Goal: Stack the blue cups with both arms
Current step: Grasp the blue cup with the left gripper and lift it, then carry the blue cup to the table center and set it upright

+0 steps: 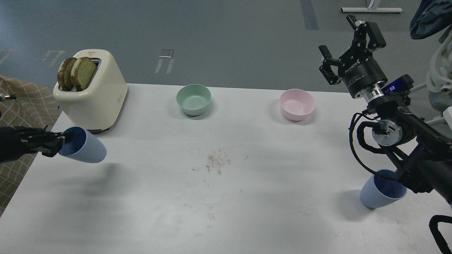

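Two blue cups sit far apart: the left gripper (58, 143) is clamped on the rim of one cup (84, 145), held tilted above the table's left edge; the other cup (383, 188) stands upright at the right, under the right arm, whose gripper (348, 37) is raised with fingers spread, holding nothing.

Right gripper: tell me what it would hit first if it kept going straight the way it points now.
Nothing on the table, as far as this view shows. The right gripper, jaws spread open, points up and away over the table's far right edge, clear of the pink bowl. Beyond lies grey floor; depth is unclear.
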Controlling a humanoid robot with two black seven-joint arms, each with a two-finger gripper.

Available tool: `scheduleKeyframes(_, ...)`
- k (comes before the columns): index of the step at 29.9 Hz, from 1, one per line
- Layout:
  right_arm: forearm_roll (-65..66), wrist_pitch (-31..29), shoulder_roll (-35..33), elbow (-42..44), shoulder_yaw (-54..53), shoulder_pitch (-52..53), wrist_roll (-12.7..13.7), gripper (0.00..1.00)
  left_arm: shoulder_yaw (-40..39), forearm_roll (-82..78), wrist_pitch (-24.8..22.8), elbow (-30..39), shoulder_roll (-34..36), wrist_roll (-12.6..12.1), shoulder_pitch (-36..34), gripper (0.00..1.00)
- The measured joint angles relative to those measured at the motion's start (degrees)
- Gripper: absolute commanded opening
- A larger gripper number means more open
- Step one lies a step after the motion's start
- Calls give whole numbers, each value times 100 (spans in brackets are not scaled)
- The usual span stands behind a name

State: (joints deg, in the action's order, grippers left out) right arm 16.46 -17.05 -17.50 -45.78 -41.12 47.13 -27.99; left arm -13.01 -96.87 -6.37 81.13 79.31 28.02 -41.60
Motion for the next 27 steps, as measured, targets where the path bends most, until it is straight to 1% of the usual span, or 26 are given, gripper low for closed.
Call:
scheduleKeyframes(2,15,0,0,29,76,159,0,100,5,-185,-53,128,-62,0,-380,0)
scheduleKeyframes(4,26,0,0,60,202,358,-1,100,20,-413,-250,166,-336,-2,-751,0)
scheduleKeyframes(7,46,-2,8,131,446,708,-2,100,38,-740,-789,176,-1089,0,-1344,0)
scheduleKeyframes(11,33,0,25,277,676,1110,-2,100,41,-869,-1310,134,-1962,-4,-1791,0)
scheduleKeyframes(13,28,3,28,319,724,1259,-2,100,57,-882,-1501,44,-2523,-3,-1930,0)
scheduleKeyframes(17,24,7,6,349,767,1483,-2,100,95,-1047,-1850,-346,-3674,-4,-2043,0)
scheduleKeyframes(22,41,8,-40,352,772,1629,-2,100,227,-1633,-2117,-850,-4729,-2,-2074,0)
scheduleKeyframes(27,55,8,-93,346,819,1674,-2,100,501,-2133,-2162,-1595,-5561,-3,-2320,0)
